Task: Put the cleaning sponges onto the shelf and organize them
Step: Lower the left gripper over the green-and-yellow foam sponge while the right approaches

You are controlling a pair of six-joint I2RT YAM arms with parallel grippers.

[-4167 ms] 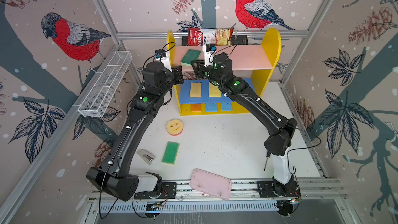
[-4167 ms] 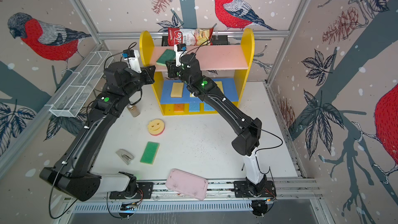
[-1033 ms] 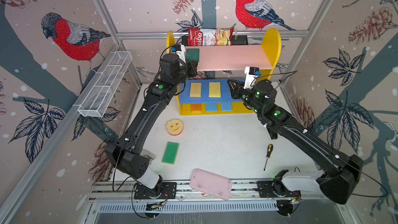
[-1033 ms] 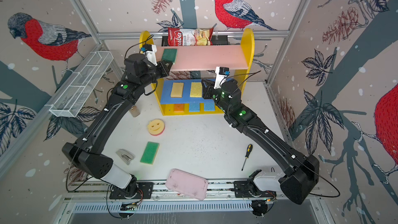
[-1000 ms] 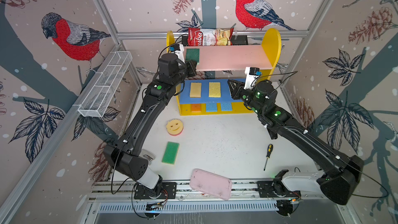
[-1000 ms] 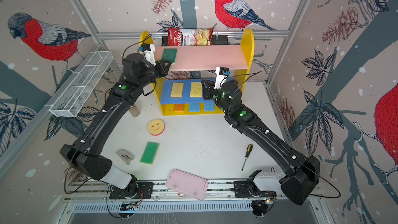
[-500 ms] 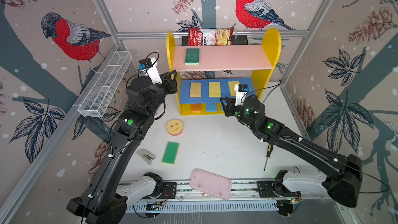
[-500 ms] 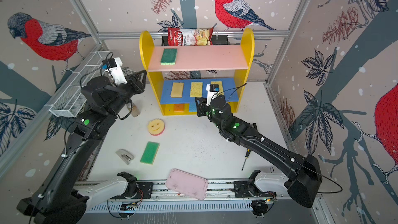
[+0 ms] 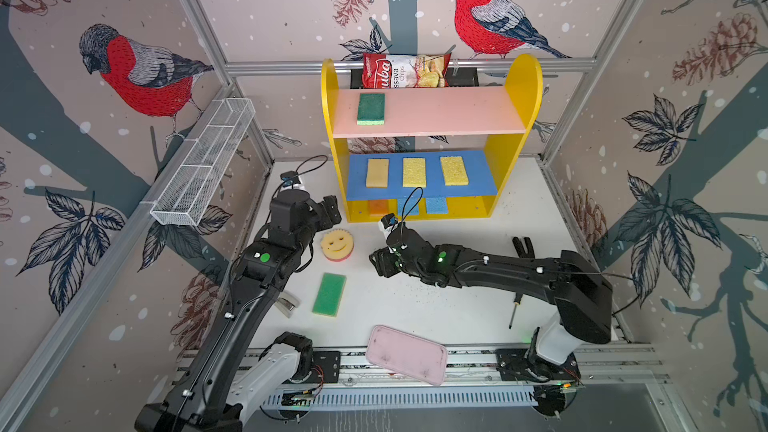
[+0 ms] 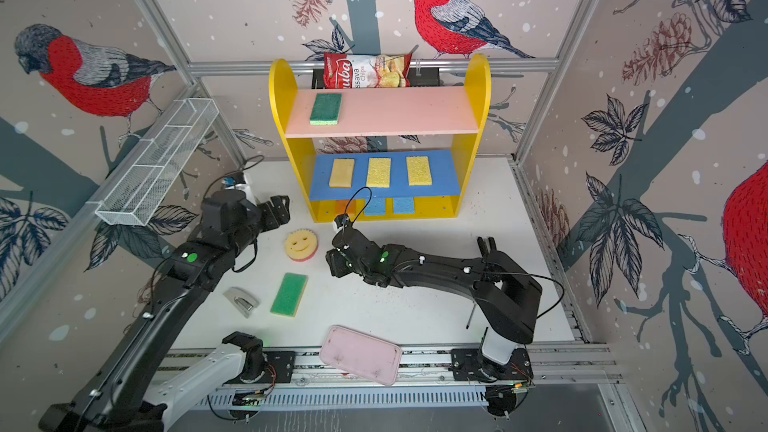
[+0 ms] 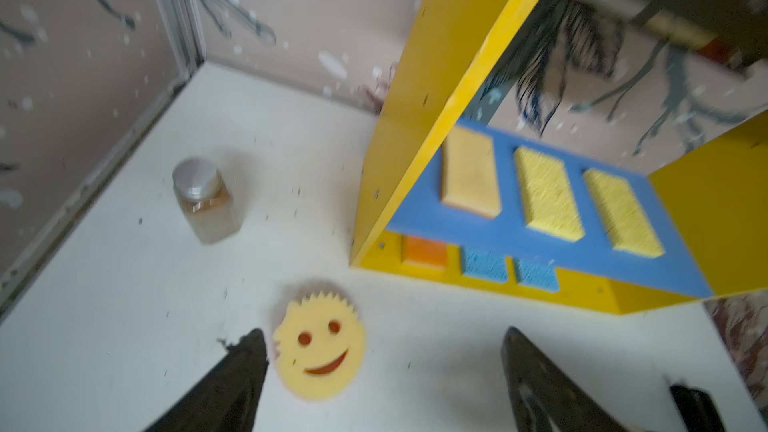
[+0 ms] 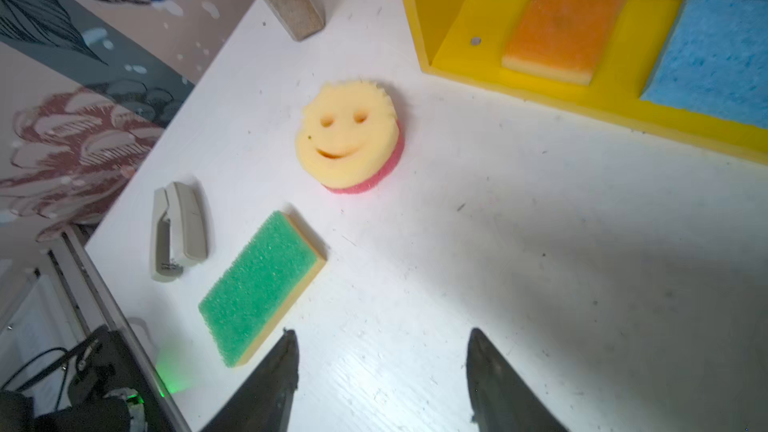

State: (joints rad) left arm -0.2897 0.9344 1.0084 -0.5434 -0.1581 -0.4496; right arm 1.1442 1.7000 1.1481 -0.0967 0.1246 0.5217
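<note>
Seven sponges are already laid on the shelf (image 9: 515, 76): a dark green sponge (image 9: 370, 108) on the pink board, three on the blue board and three on the yellow base. Two are left on the worktop (image 9: 415, 309): the smiley sponge (image 9: 337, 245), just in front of the shelf, and the green sponge (image 9: 329, 294), nearer to the front edge. Both tools are seen with jaws spread and nothing between them. The left tool (image 11: 382, 332) is aimed near the smiley sponge, with one finger just beside its rim, and the right tool (image 12: 382, 332) is pointed toward both sponges. Since the two arms are close together, a collision may be feared if the same sponge is chosen by both. The round sponge could be pushed aside instead of being straddled if the left tool is lowered off-centre. The jar (image 11: 205, 201) could be knocked over by the left arm, and the stapler (image 12: 178, 230) could be dragged along with the green sponge.
</note>
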